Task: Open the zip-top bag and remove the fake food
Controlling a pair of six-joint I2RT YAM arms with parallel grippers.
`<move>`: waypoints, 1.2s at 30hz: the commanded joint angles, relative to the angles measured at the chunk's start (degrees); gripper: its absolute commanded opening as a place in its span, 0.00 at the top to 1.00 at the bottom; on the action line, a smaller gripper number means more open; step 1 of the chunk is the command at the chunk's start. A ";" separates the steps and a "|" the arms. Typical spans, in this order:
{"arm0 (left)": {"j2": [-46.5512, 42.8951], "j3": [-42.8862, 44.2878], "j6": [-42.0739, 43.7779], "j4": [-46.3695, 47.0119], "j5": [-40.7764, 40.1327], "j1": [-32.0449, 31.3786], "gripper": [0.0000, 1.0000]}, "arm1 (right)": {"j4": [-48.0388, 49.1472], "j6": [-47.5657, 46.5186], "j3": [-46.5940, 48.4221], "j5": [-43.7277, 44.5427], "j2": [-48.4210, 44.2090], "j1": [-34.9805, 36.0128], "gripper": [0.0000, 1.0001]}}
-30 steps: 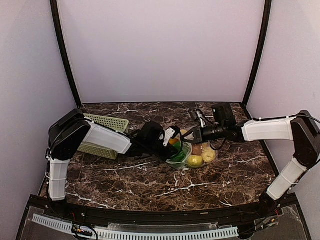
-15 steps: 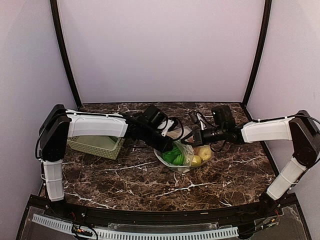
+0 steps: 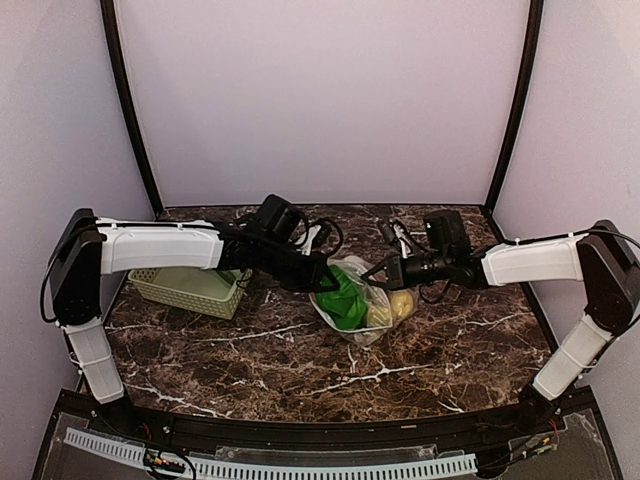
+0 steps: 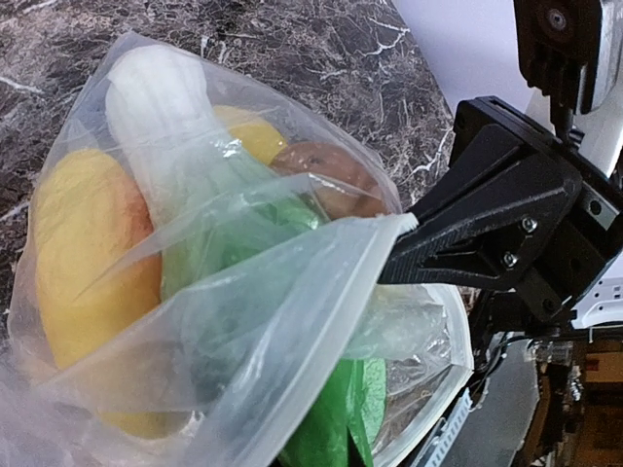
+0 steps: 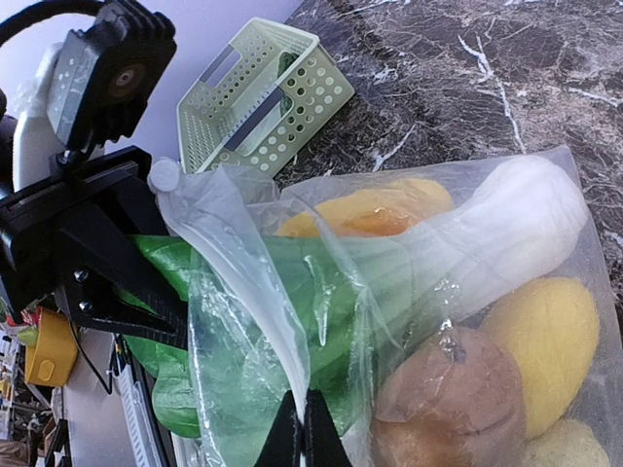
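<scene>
**A:** What is found, taken from the left across?

**B:** Well off to the left of the left gripper point(image 3: 322, 276), behind its forearm, a pale green basket point(image 3: 190, 298) is set on the table. That gripper's jaws appear to be pressed onto the green leafy piece point(image 3: 344, 303), though the contact is partly veiled by film. The leaf is still mostly inside the zip-top bag point(image 3: 368, 326). The bag is slumped just beyond the fingertips, between the two grippers, with its mouth raised and parted. On its right side the mouth edge is pinched flat in the right gripper point(image 3: 378, 272).

**A:** How is the bag expected to handle?

**B:** It is judged thin, limp and slippery, so it is best taken at the stiffer zip strip and not by the loose wall. The fake food is judged light. The yellow pieces point(image 3: 402, 304) and the brown one point(image 5: 443, 404) are settled low in the pouch, under the right gripper, and may roll once freed.

**A:** And the surface and the room?

**B:** A dark tabletop point(image 3: 450, 350) veined in white is seen, seemingly polished, so little grip is offered to the bag. The table is enclosed by pale lilac walls point(image 3: 320, 100) with black posts.
</scene>
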 commanded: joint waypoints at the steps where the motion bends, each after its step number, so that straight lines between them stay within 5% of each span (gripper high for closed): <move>1: -4.51 -2.69 -7.99 8.04 6.55 0.40 0.99 | -0.13 -0.73 0.29 0.91 0.86 -0.28 1.00; 4: -7.14 -5.88 -12.65 10.46 6.16 0.39 0.99 | 2.06 0.84 0.43 -0.06 1.78 -0.11 1.00; 11: -5.48 -15.01 -31.00 34.91 5.02 0.13 0.99 | 1.70 0.63 1.70 2.50 2.03 2.88 1.00; 16: -5.40 -6.58 -17.64 12.50 -8.01 -1.93 0.99 | -1.44 -1.32 3.04 4.65 -0.31 3.13 1.00; 19: -6.94 -11.74 -21.47 19.84 -5.76 -1.83 0.99 | -2.99 -2.34 3.72 5.31 -1.20 3.17 1.00; 24: -6.85 -12.62 -21.49 22.25 -1.68 -1.73 0.99 | -4.07 -3.48 2.20 4.07 -4.33 2.93 0.63; 36: -7.55 -16.66 -14.27 19.48 1.33 1.77 0.99 | -13.90 -11.75 1.83 7.40 -4.84 -6.81 0.35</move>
